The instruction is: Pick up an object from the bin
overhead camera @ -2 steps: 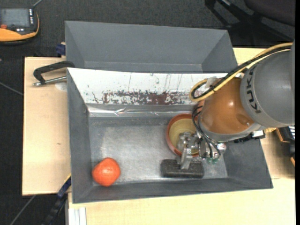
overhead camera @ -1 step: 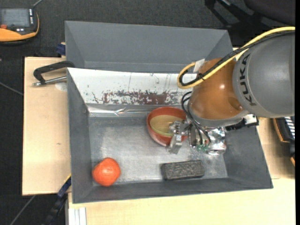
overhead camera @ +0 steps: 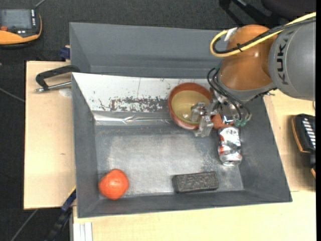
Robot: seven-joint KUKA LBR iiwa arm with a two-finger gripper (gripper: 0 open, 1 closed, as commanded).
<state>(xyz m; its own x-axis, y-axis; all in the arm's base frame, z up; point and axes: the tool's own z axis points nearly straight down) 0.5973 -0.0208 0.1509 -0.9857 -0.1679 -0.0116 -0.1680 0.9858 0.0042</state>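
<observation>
My gripper (overhead camera: 203, 120) hangs low at the back right of the bin, right at the right-hand rim of an orange bowl (overhead camera: 181, 106). The bowl stands upright against the back wall, and its yellowish inside looks empty. A crushed white and red drinks can (overhead camera: 229, 145) lies just right of and in front of the gripper, a short way off. A small reddish bit (overhead camera: 216, 120) shows beside the gripper; I cannot tell what it is.
A dark grey rectangular block (overhead camera: 195, 182) lies flat near the front wall, right of centre. A red-orange ball (overhead camera: 114, 184) sits in the front left corner. The arm with its orange cover reaches in over the bin's back right corner.
</observation>
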